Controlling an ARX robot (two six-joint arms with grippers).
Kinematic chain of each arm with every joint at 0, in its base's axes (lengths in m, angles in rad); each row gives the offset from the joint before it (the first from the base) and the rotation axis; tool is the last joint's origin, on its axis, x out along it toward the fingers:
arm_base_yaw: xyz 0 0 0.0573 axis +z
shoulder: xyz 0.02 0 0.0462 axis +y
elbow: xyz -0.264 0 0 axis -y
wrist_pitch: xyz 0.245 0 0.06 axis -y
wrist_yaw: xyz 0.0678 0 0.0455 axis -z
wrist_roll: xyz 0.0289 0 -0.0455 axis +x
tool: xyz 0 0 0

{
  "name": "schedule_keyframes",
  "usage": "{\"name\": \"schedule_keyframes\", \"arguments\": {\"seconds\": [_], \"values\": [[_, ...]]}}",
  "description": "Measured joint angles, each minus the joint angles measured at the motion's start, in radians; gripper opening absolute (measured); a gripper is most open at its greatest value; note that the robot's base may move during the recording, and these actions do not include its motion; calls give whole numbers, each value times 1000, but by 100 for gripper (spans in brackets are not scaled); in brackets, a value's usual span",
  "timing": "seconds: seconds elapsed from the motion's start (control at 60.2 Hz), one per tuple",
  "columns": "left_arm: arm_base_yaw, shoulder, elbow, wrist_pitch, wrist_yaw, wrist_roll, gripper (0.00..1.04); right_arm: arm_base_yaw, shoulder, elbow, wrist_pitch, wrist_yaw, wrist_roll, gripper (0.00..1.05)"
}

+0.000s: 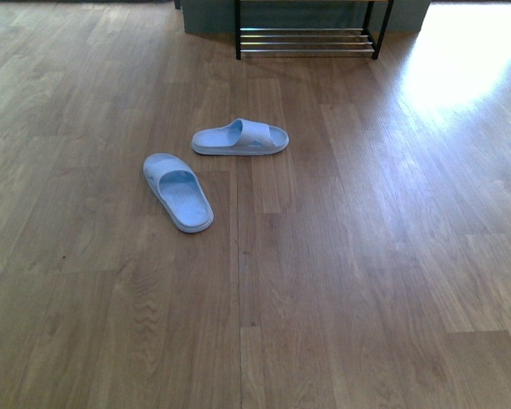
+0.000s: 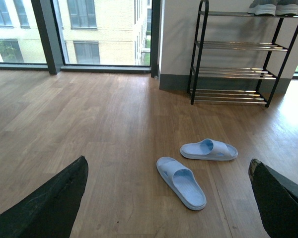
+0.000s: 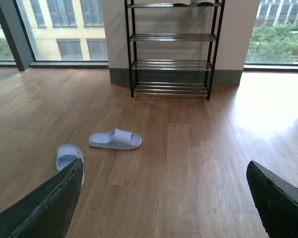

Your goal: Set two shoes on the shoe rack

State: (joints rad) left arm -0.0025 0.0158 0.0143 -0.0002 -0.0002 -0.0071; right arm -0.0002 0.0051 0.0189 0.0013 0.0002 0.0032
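Two blue slides [image 1: 178,192] lie on the floor [image 1: 366,256] ahead and a bit left, well short of the shoe rack [image 1: 307,41], so the left gripper [image 2: 168,160], spread wide and empty like the right gripper [image 3: 165,163], is nearer.

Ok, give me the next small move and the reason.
Probably bring the open left gripper down toward the near slide: it lies on the floor left of centre, closest to the robot, and it and the far slide are both off the rack.
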Motion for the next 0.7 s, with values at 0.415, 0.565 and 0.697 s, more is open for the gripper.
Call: {"name": "schedule_keyframes", "arguments": {"seconds": [0.415,0.565,0.697], "values": [[0,0,0,0,1,0,95,0,0,0,0,1,0,95],[0,0,0,0,-3,0,95,0,0,0,0,-2,0,95],[0,0,0,0,0,0,95,0,0,0,0,2,0,95]]}}
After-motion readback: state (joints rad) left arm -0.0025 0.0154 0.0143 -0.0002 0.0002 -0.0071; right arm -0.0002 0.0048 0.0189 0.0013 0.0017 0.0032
